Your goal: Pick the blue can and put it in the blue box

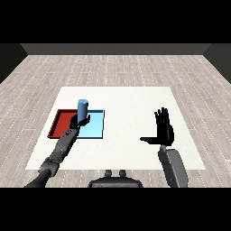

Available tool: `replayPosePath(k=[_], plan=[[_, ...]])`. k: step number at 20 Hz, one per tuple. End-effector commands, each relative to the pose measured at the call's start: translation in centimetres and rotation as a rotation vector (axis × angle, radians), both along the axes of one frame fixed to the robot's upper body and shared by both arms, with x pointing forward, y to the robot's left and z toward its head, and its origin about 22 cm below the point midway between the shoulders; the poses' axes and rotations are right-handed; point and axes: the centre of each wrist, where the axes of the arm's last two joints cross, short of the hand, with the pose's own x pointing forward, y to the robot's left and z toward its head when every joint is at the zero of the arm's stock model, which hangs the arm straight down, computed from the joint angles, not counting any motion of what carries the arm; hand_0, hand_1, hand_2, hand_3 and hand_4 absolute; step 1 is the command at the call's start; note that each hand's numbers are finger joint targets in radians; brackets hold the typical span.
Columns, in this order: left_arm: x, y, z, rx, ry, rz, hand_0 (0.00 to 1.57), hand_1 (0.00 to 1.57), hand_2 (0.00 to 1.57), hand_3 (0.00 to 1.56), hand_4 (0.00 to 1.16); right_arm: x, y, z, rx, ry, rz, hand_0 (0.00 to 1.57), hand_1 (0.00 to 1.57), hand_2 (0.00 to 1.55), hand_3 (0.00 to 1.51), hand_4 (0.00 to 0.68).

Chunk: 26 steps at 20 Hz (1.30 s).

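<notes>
White table fills most of the view, w/ grey plank floor around it. On the table's left side sit two trays side by side, touching: red tray on the left, light blue tray just to its right. Left forearm comes up from the lower left corner and ends abt where the two trays meet. Right forearm rises from lower right, well apart from the trays. Right hand is up over bare table, fingers straight and close together, thumb out to the side, holding nothing, touching nothing. Left hand is curled round the lower part of the blue can, which stands upright in its grasp, top half showing above the fingers. Can sits at the seam btwn red and blue trays, near their far edge; can't tell if its base rests on a tray or is lifted off.
</notes>
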Motion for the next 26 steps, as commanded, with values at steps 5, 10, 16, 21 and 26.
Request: replayPosePath(k=[5, 10, 16, 21, 26], plan=[[0.8, 0.2, -0.8, 0.128, 0.213, 0.064, 1.55, 1.55, 1.48, 1.38, 0.97, 2.4, 1.1, -1.9, 0.050, 0.048, -0.017, 0.00, 0.00, 0.00, 0.00, 0.000], [-0.2, -0.8, -2.6, 0.211, 0.353, 0.033, 1.38, 1.38, 1.30, 1.00, 0.88, 3.5, -0.9, -3.0, 0.011, 0.080, -0.032, 0.00, 0.00, 0.00, 0.00, 0.000], [-2.6, -2.2, -5.4, 0.114, 0.476, 0.054, 1.57, 1.57, 1.43, 0.00, 0.78, 2.2, -1.4, -1.9, 0.024, 0.041, -0.025, 0.00, 0.00, 0.00, 0.00, 0.000], [-2.1, -1.1, -4.7, 0.147, 0.524, 0.003, 0.32, 0.32, 0.38, 0.47, 0.77, 2.5, -1.4, -4.0, 0.036, 0.048, -0.013, 0.00, 0.00, 0.00, 0.00, 0.000], [-1.8, -1.8, -4.6, 0.220, 0.408, 0.118, 0.00, 0.00, 0.00, 0.00, 0.00, 1.9, -0.4, -3.3, 0.077, 0.047, -0.004, 0.00, 0.00, 0.00, 0.00, 0.000]])
